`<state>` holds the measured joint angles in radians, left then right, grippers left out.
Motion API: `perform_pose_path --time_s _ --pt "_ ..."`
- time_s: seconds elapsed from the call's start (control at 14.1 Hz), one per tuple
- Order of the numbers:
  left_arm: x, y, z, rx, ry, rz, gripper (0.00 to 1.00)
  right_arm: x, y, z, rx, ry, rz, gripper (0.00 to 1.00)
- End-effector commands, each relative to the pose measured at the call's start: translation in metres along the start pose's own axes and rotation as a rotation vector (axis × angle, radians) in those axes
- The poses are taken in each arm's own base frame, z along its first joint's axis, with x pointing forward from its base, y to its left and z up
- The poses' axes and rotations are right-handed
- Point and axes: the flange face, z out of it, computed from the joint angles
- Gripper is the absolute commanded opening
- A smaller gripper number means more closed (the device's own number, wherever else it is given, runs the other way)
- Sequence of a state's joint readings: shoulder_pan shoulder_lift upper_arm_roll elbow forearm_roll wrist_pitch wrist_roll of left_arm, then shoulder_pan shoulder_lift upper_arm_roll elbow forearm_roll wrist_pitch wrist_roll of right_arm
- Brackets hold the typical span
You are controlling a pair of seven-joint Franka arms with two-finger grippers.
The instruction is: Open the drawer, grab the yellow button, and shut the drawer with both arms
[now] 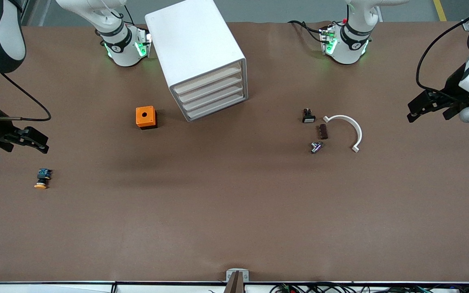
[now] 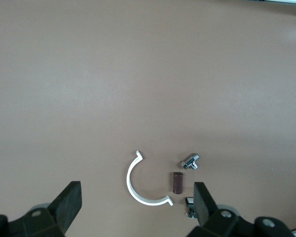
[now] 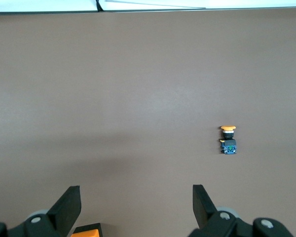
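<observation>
Button (image 1: 42, 178), orange cap, dark-and-blue body, on table; both claws apart.

Under the right hand (image 1: 35, 143) lies bare tabletop (image 1: 218, 211), only the button (image 1: 42, 179) close by; under the left hand (image 1: 421, 109) bare too, the white clip (image 1: 350, 129) nearest; both spread wide.
</observation>
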<state>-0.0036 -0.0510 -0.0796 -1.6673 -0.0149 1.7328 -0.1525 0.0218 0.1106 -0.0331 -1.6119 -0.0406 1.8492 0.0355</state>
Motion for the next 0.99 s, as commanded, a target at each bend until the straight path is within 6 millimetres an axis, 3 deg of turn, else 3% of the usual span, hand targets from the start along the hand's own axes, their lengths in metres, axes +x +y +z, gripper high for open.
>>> perform_pose_path --time_s 0.0,0.43,0.71,0.92 --pt "-0.008 -0.003 -0.011 -0.015 -0.002 0.020 1.00 -0.002 0.002 -0.017 0.027 0.012 0.007 1.00" --pt "-0.004 -0.009 -0.010 -0.010 -0.001 0.038 1.00 -0.005 0.005 -0.034 0.027 -0.014 0.009 1.00" --pt "-0.004 -0.007 -0.014 -0.007 0.009 0.037 1.00 -0.008 0.012 -0.066 0.025 -0.031 0.023 1.00" --pt "-0.001 -0.004 -0.018 -0.005 0.018 0.039 1.00 -0.008 0.013 -0.067 0.022 -0.026 0.018 1.00"
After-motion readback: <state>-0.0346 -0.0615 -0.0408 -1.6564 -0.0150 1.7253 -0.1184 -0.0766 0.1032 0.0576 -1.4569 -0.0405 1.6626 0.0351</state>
